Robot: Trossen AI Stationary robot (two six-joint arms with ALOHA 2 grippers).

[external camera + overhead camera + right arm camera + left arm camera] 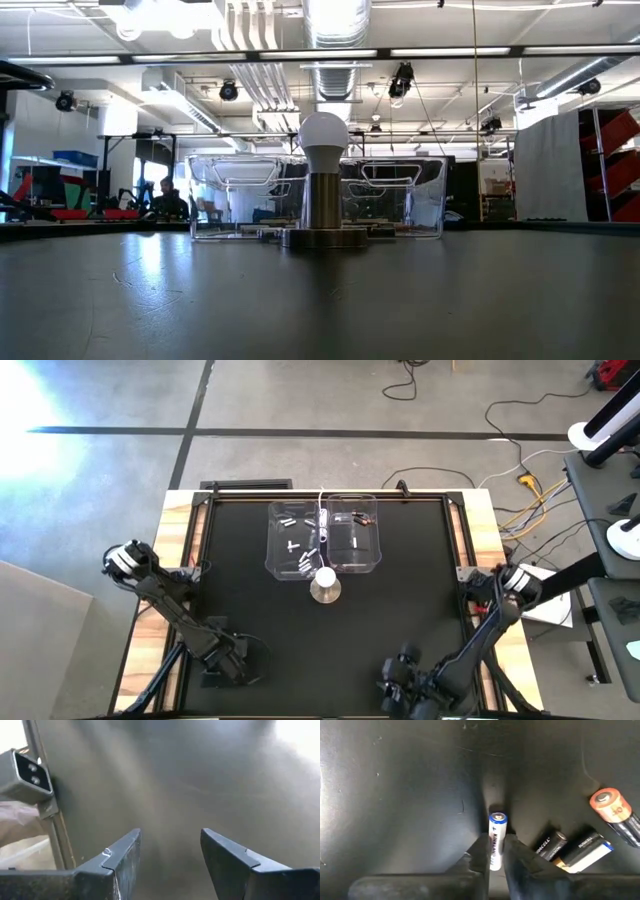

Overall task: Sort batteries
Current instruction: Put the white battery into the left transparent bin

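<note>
My left gripper [228, 660] is near the table's front left and is shut on a white battery with a blue band [496, 840]. Beside it on the black mat lie two dark batteries [549, 845] [585, 851] and an orange-ended one [614, 812]. My right gripper [400, 682] [170, 840] hangs open over bare mat near the front right. Two clear bins stand at the far middle. The left bin [275, 540] holds several silvery batteries [303, 565]. The right bin [378, 540] holds dark ones with reddish marks [360, 517]. My left gripper pinches the white battery's lower half [495, 857] between its two fingers, one on each long side. The fingers come steeply from above and lie along the battery. Its blue-banded plus end [498, 818] sticks out past the fingertips. Whether it is off the mat, I cannot tell.
A lamp with a round white bulb on a metal base [326, 584] [323, 190] stands just in front of the bins, its white cable running between them. A metal frame rail with a bracket [30, 775] borders the mat by my right gripper.
</note>
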